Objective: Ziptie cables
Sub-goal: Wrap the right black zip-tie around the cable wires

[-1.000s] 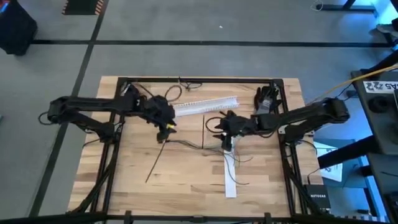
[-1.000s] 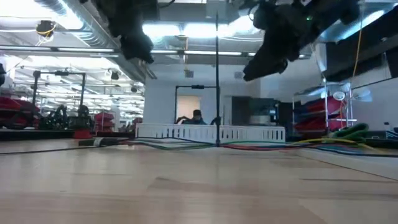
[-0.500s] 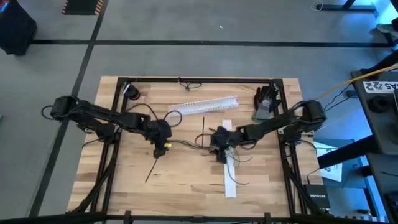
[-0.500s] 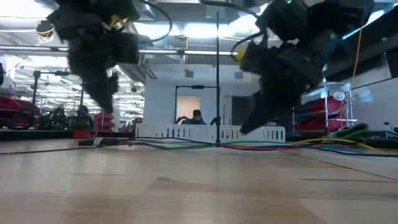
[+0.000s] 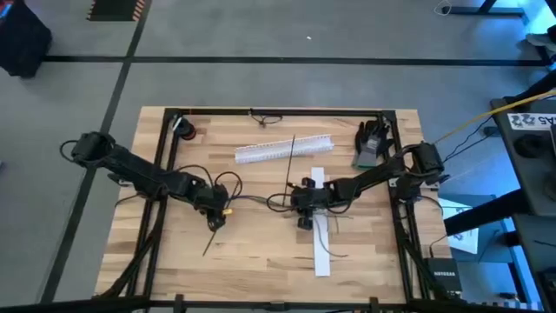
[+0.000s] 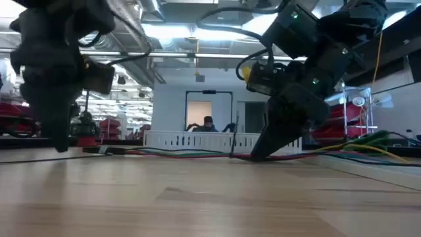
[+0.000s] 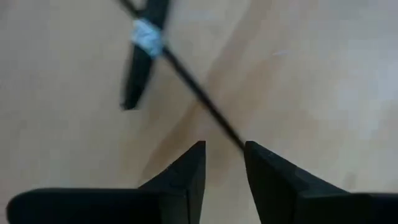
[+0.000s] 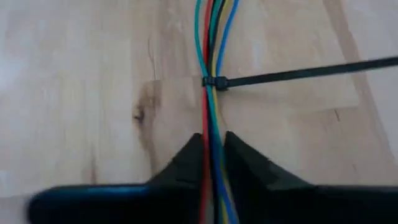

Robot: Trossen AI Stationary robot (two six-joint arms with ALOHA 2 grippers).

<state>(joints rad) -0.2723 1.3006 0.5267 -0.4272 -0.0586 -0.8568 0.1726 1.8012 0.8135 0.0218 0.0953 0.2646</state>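
Right pincer [image 8: 213, 144] is down at the pale, grained wooden table [image 5: 261, 252], clenched on the cables [image 8: 212, 56]: a tight bunch of thin, smooth wires in teal, red, yellow, blue and dark. In the right wrist view the bunch runs straight away from the pincer, long axis in line with its 2 dark fingers [image 8: 186, 162]. A black zip tie [image 8: 214, 81] is cinched round the bunch just ahead of the fingertips, its stiff flat tail sticking out crosswise. From above, the bunch lies near table centre [image 5: 276, 202], trailing toward the left arm.

Left pincer [image 7: 222, 152] hovers low over the table w/ jaws slightly apart, nothing between them; a thin, straight black strip [image 7: 199, 93] lies diagonally just ahead. A white ribbed strip [image 5: 282, 149] lies toward the far side.
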